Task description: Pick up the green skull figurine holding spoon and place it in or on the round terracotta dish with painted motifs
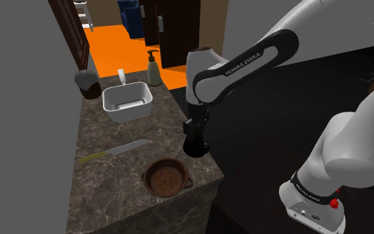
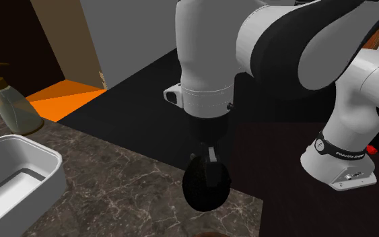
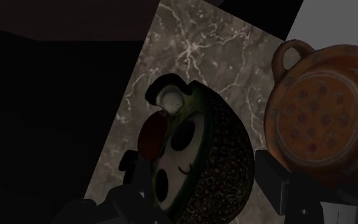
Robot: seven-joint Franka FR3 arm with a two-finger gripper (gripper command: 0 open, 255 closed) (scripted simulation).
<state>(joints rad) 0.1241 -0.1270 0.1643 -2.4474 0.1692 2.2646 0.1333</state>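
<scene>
The two black fingers of the gripper (image 2: 209, 165) stand partway open and press from either side on the green skull figurine (image 3: 196, 146). Its pale face, dark eye sockets and rough dark shell sit between them, and the spoon's rounded end is at the skull's top. In the shoulder view the figurine is at the right edge of the marble counter (image 1: 112, 183). It seems to hang just above the stone, though the dim light makes that hard to judge. The round terracotta dish (image 1: 167, 178), spotted inside and with a loop handle, lies near the figurine but apart from it, nearer the camera and to the left. Farther left lies a knife (image 1: 115, 151). At the far end are a white tub (image 1: 129, 113) and a soap dispenser (image 1: 154, 70)
</scene>
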